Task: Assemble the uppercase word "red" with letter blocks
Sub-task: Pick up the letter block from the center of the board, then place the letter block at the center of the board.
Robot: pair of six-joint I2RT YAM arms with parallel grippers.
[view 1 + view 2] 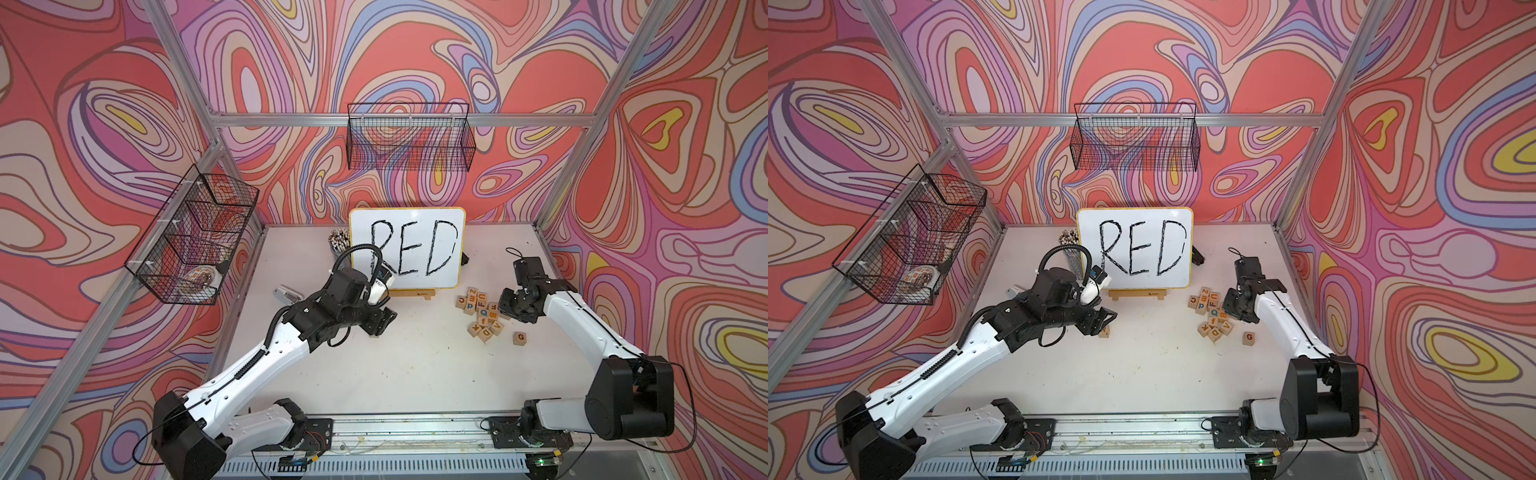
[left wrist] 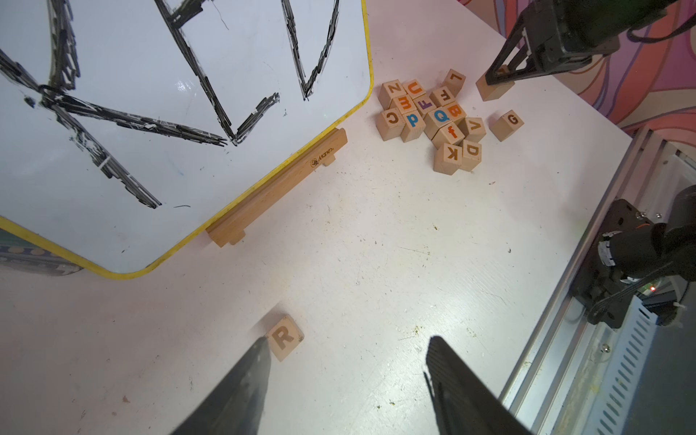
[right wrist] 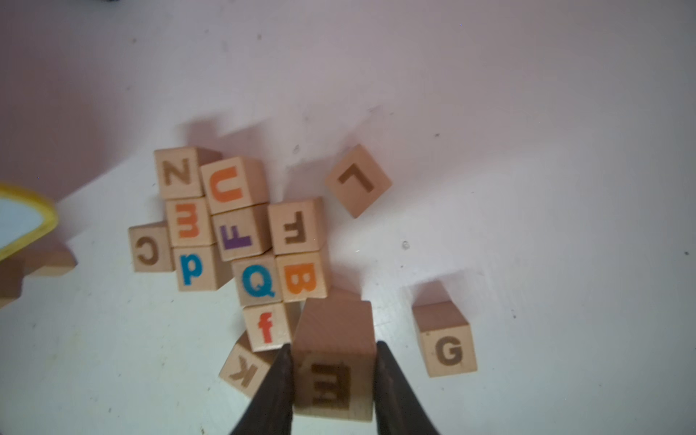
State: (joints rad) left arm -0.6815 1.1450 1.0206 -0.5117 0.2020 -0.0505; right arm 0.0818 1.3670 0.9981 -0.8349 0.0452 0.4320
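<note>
Whiteboard [image 1: 407, 249] stands far middle, and its wooden foot is on the far side of the R spot, so if you swing the left arm wide you could knock it over. Left gripper [image 2: 350, 341] is released, jaws apart with nothing between them. The fingertips are well above the R block [image 2: 284, 338], which lies flat left of centre on the near side of the board; any sideways drift there will likely pass over R. Right gripper [image 3: 333, 346] is clamped on the E block [image 3: 331, 380] at the right, on the near-right edge of the pile [image 3: 258, 280]. Can't tell if E is clear of the table. Drag it low and you may catch the f block [image 3: 265, 327] and K block [image 3: 243, 371] just beside the finger and scatter the pile. The D block [image 2: 472, 150] sits at the pile's near edge against K, and a scatter could flip or bury it. E's letter looks turned in the grip, so it may land rotated next to R.
</note>
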